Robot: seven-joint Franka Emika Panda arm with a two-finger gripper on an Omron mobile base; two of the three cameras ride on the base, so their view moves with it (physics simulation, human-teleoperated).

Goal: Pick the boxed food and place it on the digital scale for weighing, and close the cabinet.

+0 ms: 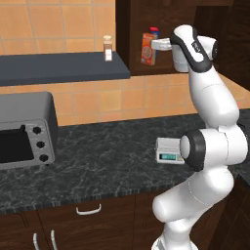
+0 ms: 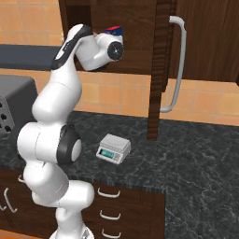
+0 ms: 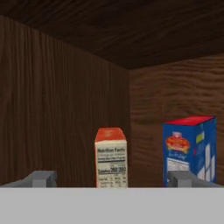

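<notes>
Inside the open cabinet (image 3: 65,87), gripper (image 3: 109,179) points at the box (image 3: 111,157), fingers spread wide either side, nothing pinched. Box stands upright on the cabinet shelf, beyond the fingertips; blue carton (image 3: 190,146) stands beside it. Scale (image 2: 113,148) sits near the worktop's front edge, top plate bare. Cabinet door (image 2: 200,37) stands open.

Orange tiled wall (image 1: 63,22), dark marble counter (image 1: 107,161), grey toaster oven (image 1: 24,129), slate shelf (image 1: 58,68), brown drawers (image 2: 121,210)

Orange-red boxed food (image 3: 111,157) upright inside open cabinet (image 2: 161,60); white-grey digital scale (image 2: 113,148) on counter — top plate bare
</notes>
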